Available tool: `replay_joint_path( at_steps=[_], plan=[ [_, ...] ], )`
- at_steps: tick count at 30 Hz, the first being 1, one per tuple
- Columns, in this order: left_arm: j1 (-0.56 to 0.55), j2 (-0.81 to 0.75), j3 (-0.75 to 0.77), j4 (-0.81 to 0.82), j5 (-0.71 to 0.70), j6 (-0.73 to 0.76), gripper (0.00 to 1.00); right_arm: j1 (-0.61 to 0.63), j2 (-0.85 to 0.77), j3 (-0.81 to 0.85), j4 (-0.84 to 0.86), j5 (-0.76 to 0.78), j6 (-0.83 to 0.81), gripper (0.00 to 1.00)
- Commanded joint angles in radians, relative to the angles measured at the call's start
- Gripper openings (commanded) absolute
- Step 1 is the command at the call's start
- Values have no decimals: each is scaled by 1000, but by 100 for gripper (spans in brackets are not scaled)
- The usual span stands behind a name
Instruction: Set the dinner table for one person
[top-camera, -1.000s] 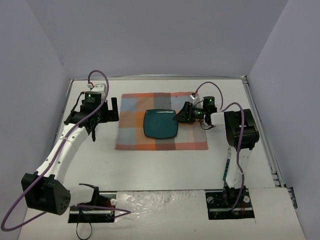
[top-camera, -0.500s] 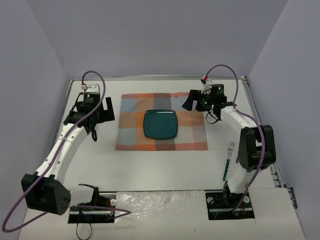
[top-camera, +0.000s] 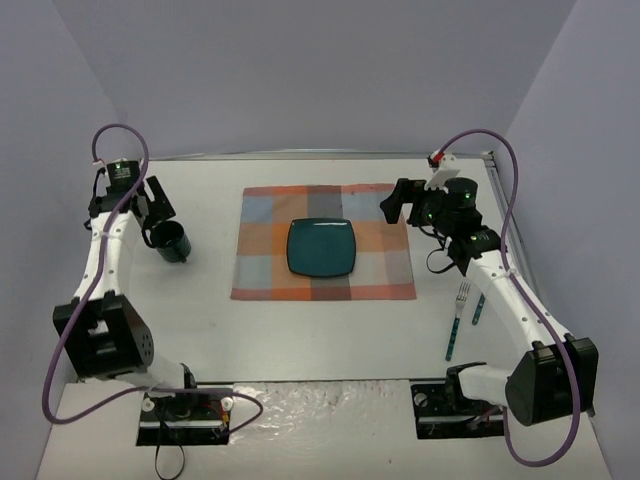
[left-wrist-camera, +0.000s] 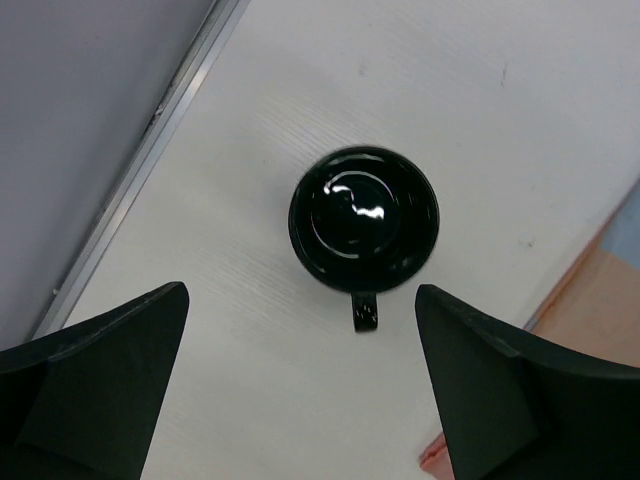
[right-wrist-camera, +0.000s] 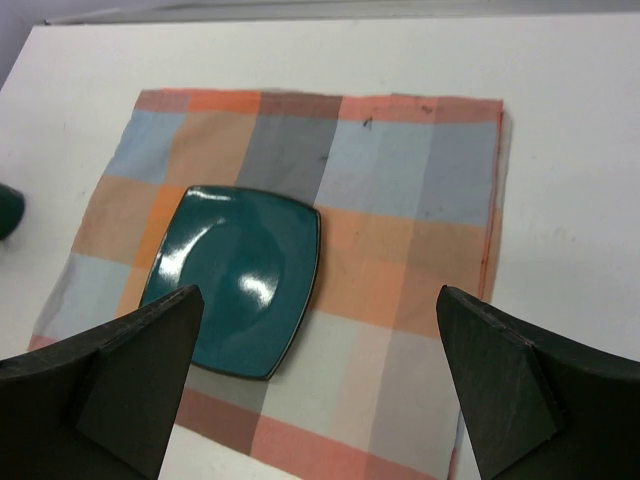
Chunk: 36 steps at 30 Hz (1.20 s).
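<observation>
Left claw: spread wide, empty.
Right claw: spread wide, empty.
White matte rectangular dinner table: long axis left-right; beneath both claws.

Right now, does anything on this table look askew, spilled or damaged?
Nothing spilled or broken. The fork lies slanted on the bare dinner table, apart from the placemat, to its right. A second teal-handled piece beside it is partly hidden by the right arm. The mug stands upright.
</observation>
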Motion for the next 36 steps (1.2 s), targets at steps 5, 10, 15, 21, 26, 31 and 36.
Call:
replay_joint_path(
  at_steps=[5, 10, 15, 21, 26, 31, 36],
  plan=[
    [91, 239, 148, 64, 166, 179, 86, 44, -69, -67, 55, -48, 19, 100],
    [115, 331, 189, 76, 221, 195, 77, 50, -79, -79, 58, -53, 11, 100],
    [115, 369, 213, 99, 226, 200, 62, 55, -76, -82, 58, -52, 5, 100],
    [115, 396, 225, 117, 235, 213, 44, 58, -65, -80, 58, -59, 3, 100],
    [115, 394, 210, 136, 252, 219, 28, 62, -52, -79, 58, -63, 3, 100],
    [111, 377, 202, 129, 269, 204, 1, 83, -41, -74, 56, -63, -20, 100],
    [73, 278, 204, 81, 252, 189, 0, 174, -11, -34, 33, -61, -95, 99]
  ],
)
